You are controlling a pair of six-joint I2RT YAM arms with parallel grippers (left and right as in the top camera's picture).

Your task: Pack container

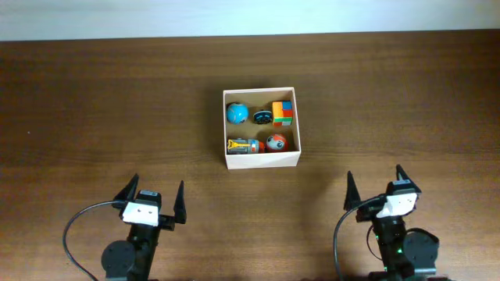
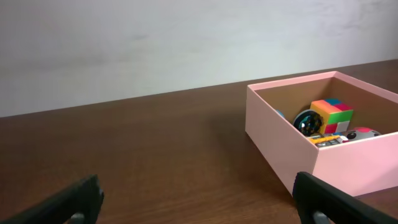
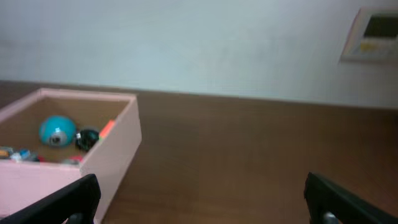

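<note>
**Q:** Where is the box, and what does it hold?

**A:** The box (image 1: 262, 159) stands mid-table, far from both arms and between them. Inside it, a blue ball (image 1: 237, 113) lies far left, with a dark wheel-like piece (image 1: 262, 117) beside it. A coloured cube (image 1: 283, 113) lies far right, a small toy vehicle (image 1: 243, 146) near left, and a red ball (image 1: 275, 143) near right.

**Q:** And the pincers?

**A:** The left gripper (image 1: 154, 195) and the right gripper (image 1: 376, 185) hang at the near edge, well apart from the box. Each is spread wide and holds nothing.

**Q:** Which step is this?

**A:** No toy shows loose on the table (image 1: 94, 101), so packing looks complete or nearly so. The next move likely calls for no grasp. No lid is in view.
</note>
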